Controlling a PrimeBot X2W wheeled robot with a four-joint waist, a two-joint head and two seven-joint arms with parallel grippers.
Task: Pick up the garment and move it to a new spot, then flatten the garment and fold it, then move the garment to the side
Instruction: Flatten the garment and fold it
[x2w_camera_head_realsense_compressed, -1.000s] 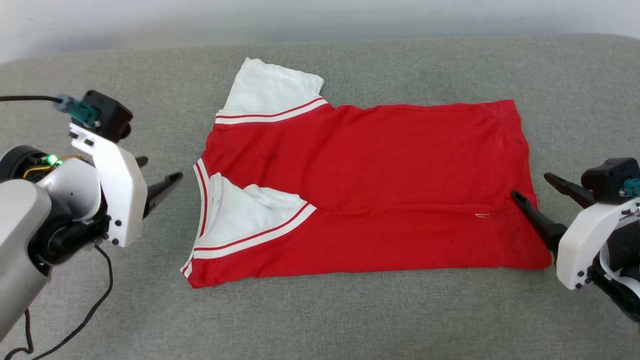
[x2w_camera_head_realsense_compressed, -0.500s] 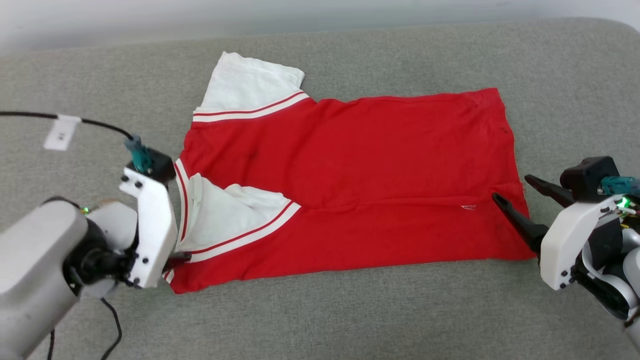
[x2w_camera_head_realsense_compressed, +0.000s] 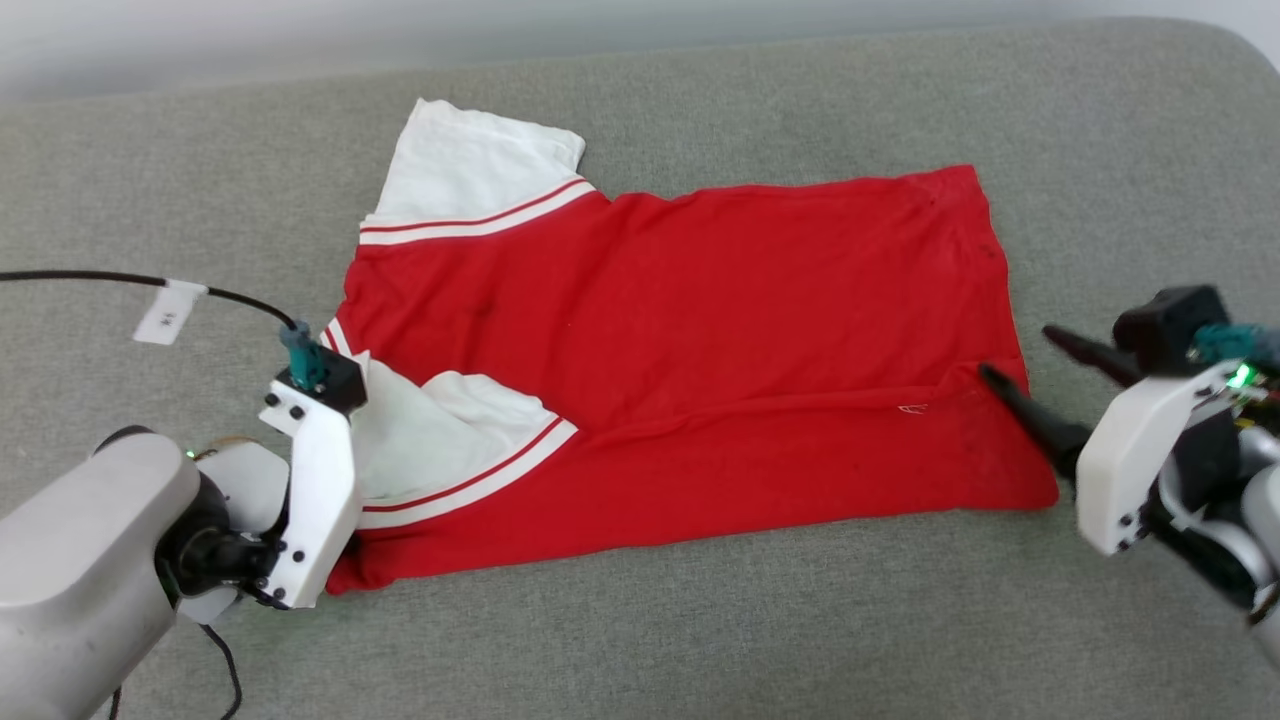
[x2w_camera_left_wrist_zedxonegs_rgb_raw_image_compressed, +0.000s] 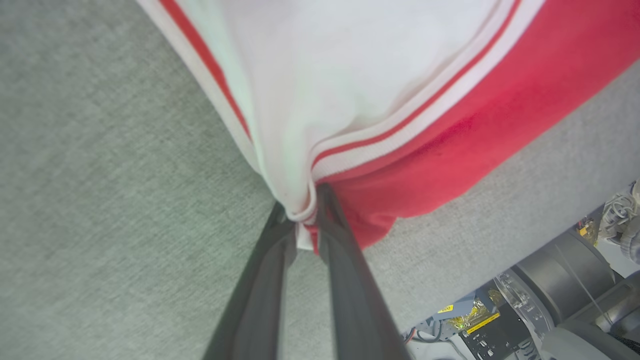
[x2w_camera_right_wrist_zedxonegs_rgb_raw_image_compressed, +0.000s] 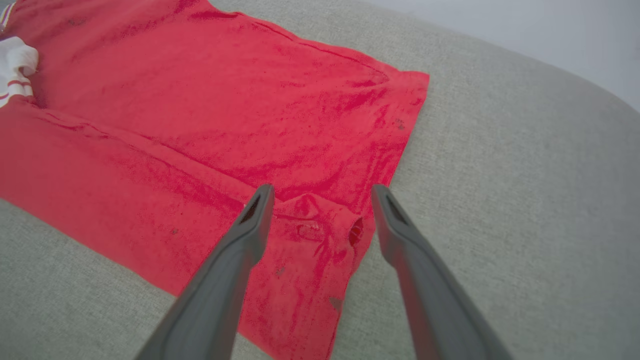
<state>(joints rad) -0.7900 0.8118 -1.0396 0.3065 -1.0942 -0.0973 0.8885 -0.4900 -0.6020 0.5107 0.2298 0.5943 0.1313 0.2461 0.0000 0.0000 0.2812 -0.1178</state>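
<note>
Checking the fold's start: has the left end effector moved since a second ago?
Yes: the left end effector went from beside the garment's collar to its near corner, pinching it.

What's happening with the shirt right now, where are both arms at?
A red garment with white sleeves lies spread on the grey cushion, its near long edge folded over with one sleeve tucked in. The left gripper is pinched on the garment's near collar-end corner, where the striped sleeve trim meets the red cloth. The right gripper is open at the opposite end, its fingers straddling the hem by the fold line without gripping it.
</note>
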